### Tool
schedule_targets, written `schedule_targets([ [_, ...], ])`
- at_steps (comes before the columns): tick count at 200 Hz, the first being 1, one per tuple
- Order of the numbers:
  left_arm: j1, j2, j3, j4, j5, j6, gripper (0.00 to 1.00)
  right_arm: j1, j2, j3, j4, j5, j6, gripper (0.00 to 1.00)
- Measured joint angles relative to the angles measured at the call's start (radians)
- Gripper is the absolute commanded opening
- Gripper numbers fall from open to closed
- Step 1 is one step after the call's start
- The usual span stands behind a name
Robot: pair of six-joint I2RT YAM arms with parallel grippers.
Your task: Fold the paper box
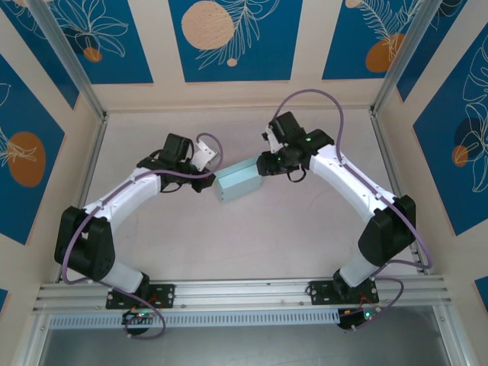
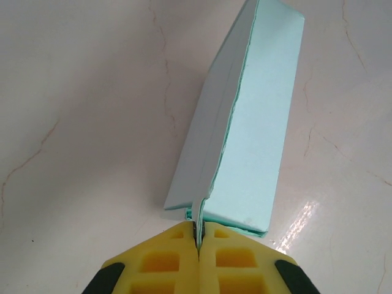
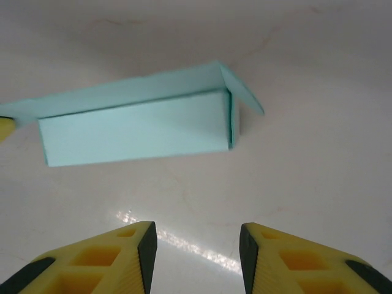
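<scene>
The paper box (image 1: 236, 183) sits in the middle of the counter (image 1: 252, 244), between the two arms, its long axis running slantwise from the left arm (image 1: 130, 191) toward the right arm (image 1: 343, 179). It is a pale blue-green rectangular box, partly formed. In the right wrist view the box (image 3: 131, 128) has a top panel overhanging one long side, and a small triangular flap (image 3: 245, 92) juts out at the end.

The left jaws are clenched on a thin paper edge at the near end of the box (image 2: 257, 122), with the yellow pads (image 2: 165, 263) pressed together around it. Whether that end is lifted slightly off the counter is hard to tell.

The right jaws are released, with yellow pads (image 3: 122, 257) spread apart. They grasp nothing and hang near the box's opposite end without touching it.
</scene>
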Motion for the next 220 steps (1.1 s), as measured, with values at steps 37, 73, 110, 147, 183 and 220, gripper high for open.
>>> schedule_targets([
  [37, 0.000, 0.021, 0.021, -0.006, 0.000, 0.020, 0.00, -0.042, 0.010, 0.001, 0.093, -0.119, -0.199, 0.39],
  [73, 0.000, 0.055, 0.039, -0.018, 0.000, 0.033, 0.00, -0.117, 0.081, 0.019, 0.129, -0.166, -0.295, 0.40],
  [110, 0.000, 0.071, 0.060, -0.030, 0.001, 0.053, 0.00, -0.168, 0.145, 0.023, 0.145, -0.204, -0.362, 0.45],
  [147, 0.000, 0.080, 0.071, -0.043, 0.002, 0.063, 0.00, -0.172, 0.194, 0.066, 0.145, -0.247, -0.410, 0.46],
  [183, 0.000, 0.082, 0.071, -0.050, 0.004, 0.072, 0.00, -0.183, 0.257, 0.135, 0.140, -0.284, -0.443, 0.45],
  [220, 0.000, 0.089, 0.072, -0.052, 0.004, 0.077, 0.00, -0.187, 0.296, 0.144, 0.122, -0.292, -0.464, 0.45],
])
